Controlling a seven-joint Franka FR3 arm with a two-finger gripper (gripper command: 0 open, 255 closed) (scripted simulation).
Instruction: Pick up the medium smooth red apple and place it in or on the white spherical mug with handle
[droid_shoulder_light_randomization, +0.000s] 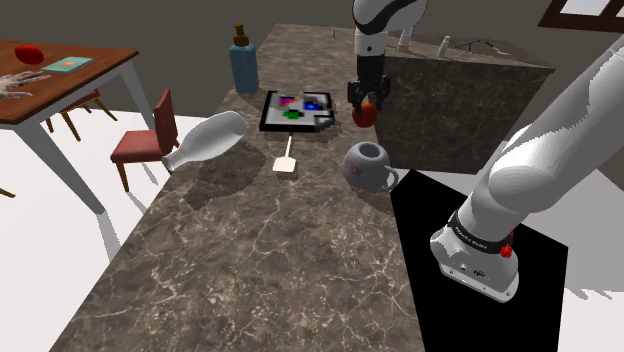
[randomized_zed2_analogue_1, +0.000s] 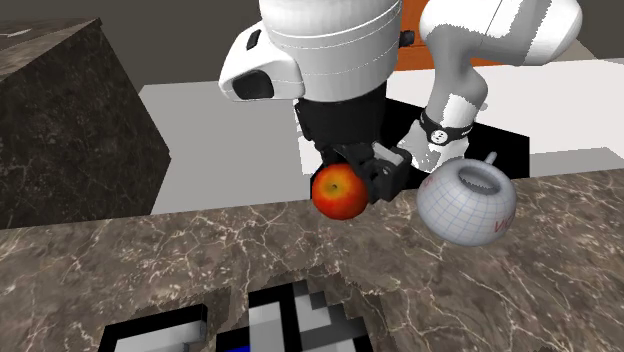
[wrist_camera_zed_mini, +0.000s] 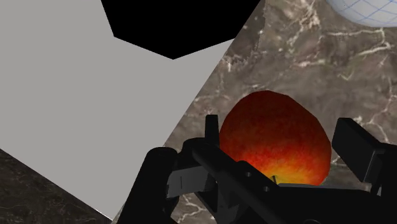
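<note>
The apple (droid_shoulder_light_randomization: 365, 113) is a smooth, near-round ball, deep red shading to orange and yellow. The yellow patch lies on the side turned towards the hand. Being so round, it has no clear long axis, and I cannot make out a stem. It sits just above the middle of the shoulder view, clasped between the two black fingers of the gripper (droid_shoulder_light_randomization: 366, 102). These press on it from either side. In the wrist view the fingers (wrist_camera_zed_mini: 354, 145) flank the apple (wrist_camera_zed_mini: 275, 140) closely.

Just lower in the shoulder view stands the mug (droid_shoulder_light_randomization: 367, 165), apart from the apple. It is greyish white and ball-shaped, with its mouth facing up and its handle towards the lower right. In the second exterior view the mug (randomized_zed2_analogue_1: 462, 205) is right of the apple (randomized_zed2_analogue_1: 338, 192), with thin grid lines and red lettering on its skin.

Both are over a brown marble counter (droid_shoulder_light_randomization: 260, 260) veined with white. Further left on it lie a black tray (droid_shoulder_light_randomization: 297, 110) holding bright coloured pieces, a pale bottle (droid_shoulder_light_randomization: 207, 140) on its side, and an upright blue bottle (droid_shoulder_light_randomization: 243, 62).
</note>
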